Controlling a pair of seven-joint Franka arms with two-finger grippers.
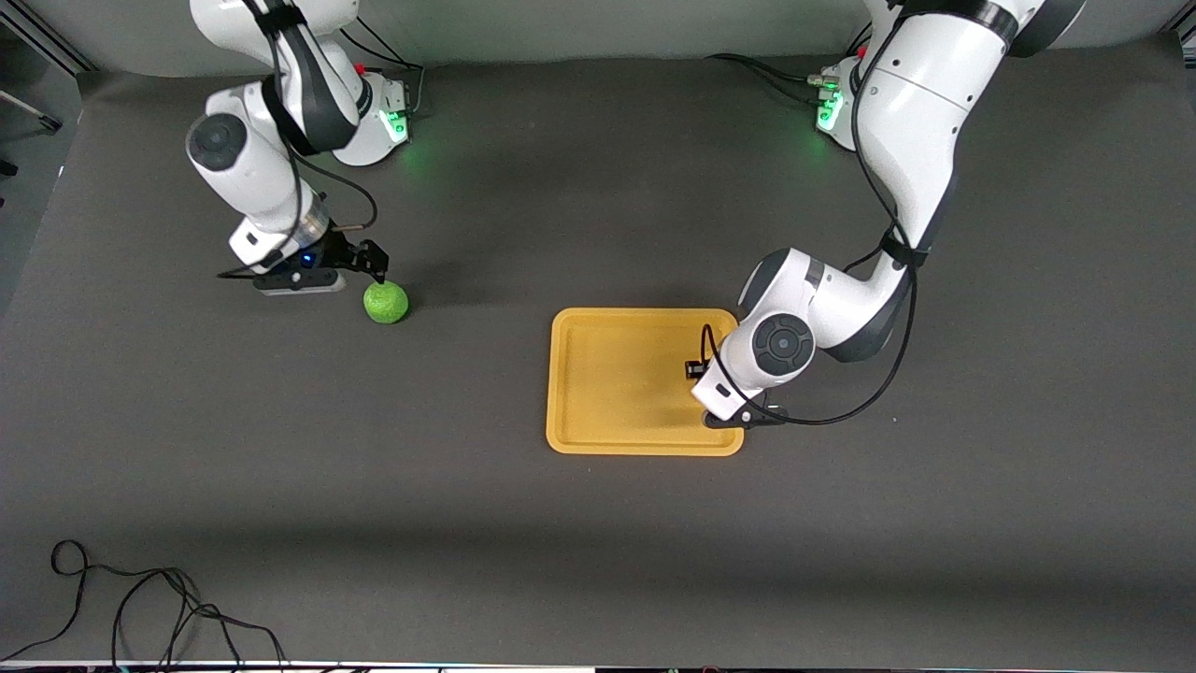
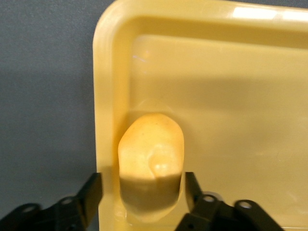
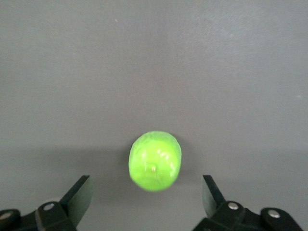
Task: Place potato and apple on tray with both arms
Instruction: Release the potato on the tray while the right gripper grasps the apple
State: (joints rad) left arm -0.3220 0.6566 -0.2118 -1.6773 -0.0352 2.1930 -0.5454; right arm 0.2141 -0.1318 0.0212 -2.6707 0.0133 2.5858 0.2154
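The yellow-orange tray (image 1: 617,374) lies on the dark table toward the left arm's end. My left gripper (image 1: 714,389) is low over the tray's end; the wrist hides the potato in the front view. In the left wrist view the potato (image 2: 151,159) lies in the tray (image 2: 106,96) beside its rim, between the open fingers of the left gripper (image 2: 144,190), with a small gap on each side. The green apple (image 1: 385,302) rests on the table toward the right arm's end. My right gripper (image 1: 372,269) is beside it, open and empty. In the right wrist view the apple (image 3: 155,161) sits just ahead of the right gripper (image 3: 146,192).
Black cables (image 1: 140,608) lie on the table at the edge nearest the front camera, toward the right arm's end. The arm bases (image 1: 374,121) stand along the edge farthest from that camera.
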